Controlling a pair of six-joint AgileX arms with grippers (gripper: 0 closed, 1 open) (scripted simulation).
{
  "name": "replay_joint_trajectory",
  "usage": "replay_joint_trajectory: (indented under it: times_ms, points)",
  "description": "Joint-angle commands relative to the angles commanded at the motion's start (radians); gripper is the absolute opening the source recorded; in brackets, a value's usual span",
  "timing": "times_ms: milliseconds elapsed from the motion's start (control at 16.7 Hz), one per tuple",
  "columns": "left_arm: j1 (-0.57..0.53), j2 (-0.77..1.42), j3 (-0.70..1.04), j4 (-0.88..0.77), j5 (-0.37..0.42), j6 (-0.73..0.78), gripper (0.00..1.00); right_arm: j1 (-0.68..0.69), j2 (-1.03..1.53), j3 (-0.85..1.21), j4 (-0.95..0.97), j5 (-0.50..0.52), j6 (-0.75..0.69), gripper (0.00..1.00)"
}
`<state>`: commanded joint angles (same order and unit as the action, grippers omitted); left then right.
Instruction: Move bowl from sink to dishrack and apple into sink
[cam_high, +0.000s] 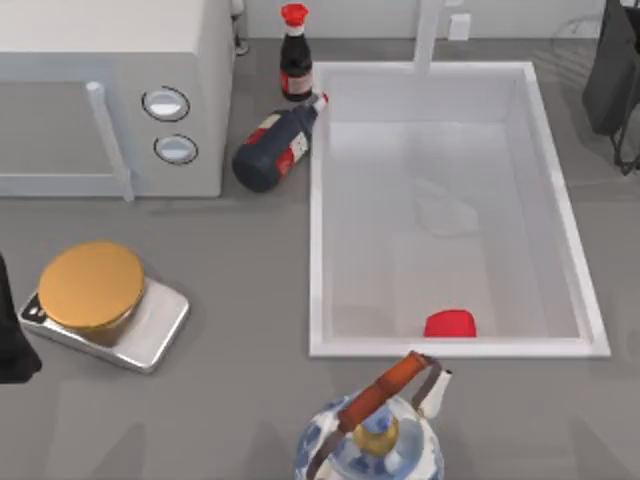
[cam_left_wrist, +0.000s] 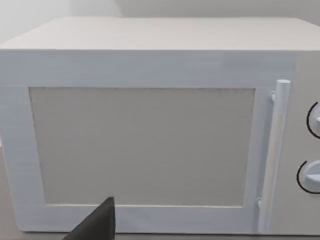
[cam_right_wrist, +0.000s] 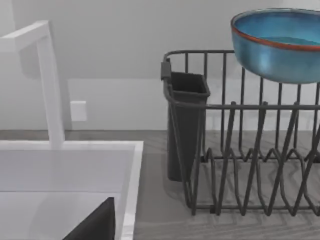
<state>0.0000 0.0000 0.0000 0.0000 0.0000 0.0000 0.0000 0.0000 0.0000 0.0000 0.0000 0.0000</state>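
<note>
The right gripper (cam_high: 612, 70) sits at the right edge, short of the dishrack (cam_right_wrist: 240, 150); whether it is open cannot be told. The bowl (cam_right_wrist: 277, 42) rests on the rack and the apple (cam_high: 450, 323) lies in the sink (cam_high: 318, 250), so both of the 2 moves look done. The left arm is parked at the left edge.

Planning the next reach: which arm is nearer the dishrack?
Right. The right arm sits at the right edge, short of the dishrack, where the bowl rests. The left arm is at the left edge.
</note>
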Motion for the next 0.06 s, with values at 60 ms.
replay_joint_trajectory:
  times_ms: [60]
  points:
    - [0.000,0.000,0.000,0.000,0.000,0.000,1.00,0.000,0.000,0.000,0.000,0.000,0.000,1.00]
